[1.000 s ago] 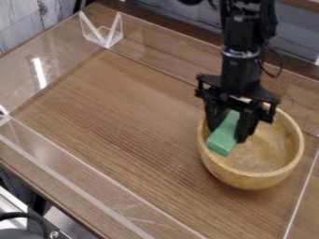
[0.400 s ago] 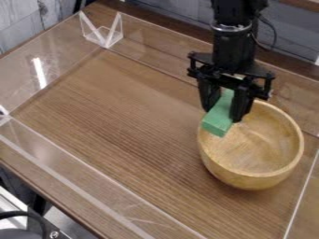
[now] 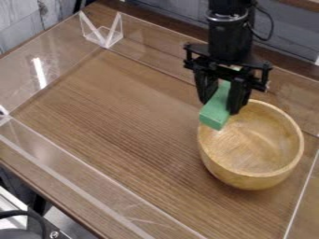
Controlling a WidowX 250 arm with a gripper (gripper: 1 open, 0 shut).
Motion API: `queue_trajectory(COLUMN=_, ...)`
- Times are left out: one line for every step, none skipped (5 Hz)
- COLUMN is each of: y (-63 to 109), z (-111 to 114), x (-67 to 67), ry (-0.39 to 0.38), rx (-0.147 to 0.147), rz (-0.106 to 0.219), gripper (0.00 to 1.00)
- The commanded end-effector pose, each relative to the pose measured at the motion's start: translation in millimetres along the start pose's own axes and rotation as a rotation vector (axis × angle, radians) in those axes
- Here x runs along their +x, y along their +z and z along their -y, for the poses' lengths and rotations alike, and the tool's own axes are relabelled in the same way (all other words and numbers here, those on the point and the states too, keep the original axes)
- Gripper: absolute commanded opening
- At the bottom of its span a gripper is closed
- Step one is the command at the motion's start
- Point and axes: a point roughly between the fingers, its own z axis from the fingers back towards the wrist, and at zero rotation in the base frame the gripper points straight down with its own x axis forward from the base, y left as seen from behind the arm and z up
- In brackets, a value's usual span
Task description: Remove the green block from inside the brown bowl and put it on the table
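Above the brown bowl's point(image 3: 253, 145) left rim, gripper point(image 3: 225, 98) is clamped on the green block point(image 3: 217, 113), which hangs tilted, clear of the bowl. Step looks like carry-out; next calls for moving left over bare table point(image 3: 112, 121), lowering, then letting go.

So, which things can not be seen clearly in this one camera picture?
- Top of the green block: covered by the fingers of the gripper, so where they press it is hidden.
- Arm above the gripper: cut off by the top edge.
- Right part of the table: cut off by the right edge, just past the bowl.
- Bottom left corner: dark shapes, blurred and cut off; I cannot tell what they are.
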Motion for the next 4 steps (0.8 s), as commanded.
queue_trajectory(y=19.9, z=-2.6, x=0.1, ry=-0.007, rx=0.004, rz=0.073, gripper=0.0)
queue_trajectory(y=22.1, z=-4.0, x=-3.7, ry=-0.008, rx=0.01, rz=0.081, gripper=0.0)
queue_trajectory(y=25.3, z=-6.1, x=-7.2, ry=-0.007, rx=0.017, rz=0.085, gripper=0.0)
queue_trajectory(y=28.2, z=-7.4, x=-9.7, ry=-0.006, rx=0.021, rz=0.086, gripper=0.0)
